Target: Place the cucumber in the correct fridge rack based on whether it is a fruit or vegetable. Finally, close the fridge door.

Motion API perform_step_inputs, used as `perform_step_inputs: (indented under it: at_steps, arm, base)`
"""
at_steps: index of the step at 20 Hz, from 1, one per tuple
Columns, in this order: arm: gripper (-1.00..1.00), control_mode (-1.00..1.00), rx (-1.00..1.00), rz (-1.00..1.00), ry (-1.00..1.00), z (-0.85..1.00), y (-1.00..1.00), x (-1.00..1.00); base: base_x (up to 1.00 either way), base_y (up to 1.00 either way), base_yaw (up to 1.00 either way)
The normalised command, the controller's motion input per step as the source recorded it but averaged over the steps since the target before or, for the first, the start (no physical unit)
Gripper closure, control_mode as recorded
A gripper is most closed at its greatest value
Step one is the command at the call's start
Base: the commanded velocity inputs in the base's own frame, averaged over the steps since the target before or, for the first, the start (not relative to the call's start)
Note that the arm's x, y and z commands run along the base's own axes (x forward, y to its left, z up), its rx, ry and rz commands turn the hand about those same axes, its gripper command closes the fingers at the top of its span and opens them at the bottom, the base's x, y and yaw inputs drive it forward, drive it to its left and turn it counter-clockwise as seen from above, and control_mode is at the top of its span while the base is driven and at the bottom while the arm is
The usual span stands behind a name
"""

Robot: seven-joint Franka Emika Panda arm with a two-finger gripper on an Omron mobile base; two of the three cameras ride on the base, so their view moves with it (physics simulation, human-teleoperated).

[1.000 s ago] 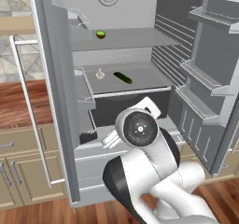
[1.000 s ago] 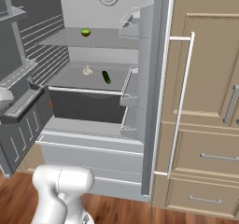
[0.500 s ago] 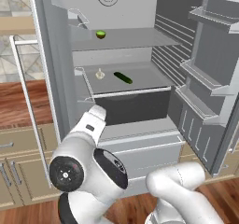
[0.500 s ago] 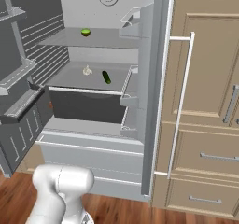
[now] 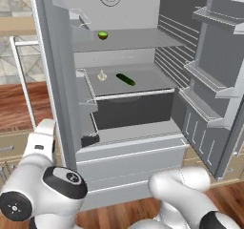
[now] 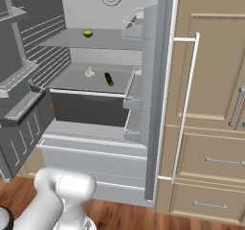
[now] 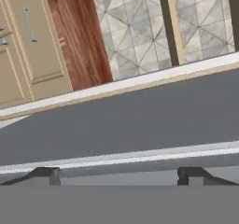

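**Q:** What do I see of the fridge point(image 5: 62, 104)?

**A:** Its door point(image 5: 217, 94) stands swung open at 3 o'clock in my left base view. Two wide grey shelves sit inside; the fridge rack point(image 5: 143, 82), the lower one, has a pale front edge.

**Q:** And the cucumber point(image 5: 126, 79)?

**A:** I read it as a small, slender, dark green rod, smooth, with rounded ends. It lies flat on the fridge rack, tilted from 10 toward 4 o'clock, near mid-shelf. In my right base view the cucumber point(image 6: 109, 79) lies on the same rack point(image 6: 76, 83).

**Q:** Its neighbours?

**A:** A whitish garlic bulb point(image 5: 102, 75) sits near it at 9 o'clock, apart from it. A lime point(image 5: 103, 35) rests on the upper shelf.

**Q:** The gripper point(image 7: 120, 175)?

**A:** In my hand view its two dark tips stand wide apart, holding nothing.
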Motion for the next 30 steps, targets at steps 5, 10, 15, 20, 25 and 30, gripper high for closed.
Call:
perform_step_inputs:
  at_steps: [5,10,15,20,25,30]
  arm:
    - [-1.0,-1.0,-0.23,0.03,0.0,-0.2,1.0,0.71]
    - [-1.0,-1.0,-0.2,0.0,0.0,-0.14,0.93,0.68]
    - [-1.0,-1.0,-0.11,-0.08,0.0,-0.1,0.25,0.43]
    - [-1.0,-1.0,-0.02,-0.13,0.0,-0.07,-0.45,0.18]
    - [-1.0,-1.0,0.0,-0.1,0.0,-0.1,-0.76,0.35]
    - [-1.0,-1.0,0.01,-0.05,0.0,-0.01,-0.98,0.2]
  base:
    - [0.0,0.0,0.0]
    - [0.0,0.0,0.0]
    - [0.0,0.0,0.0]
    - [0.0,0.0,0.0]
    - [0.0,0.0,0.0]
    - [0.0,0.0,0.0]
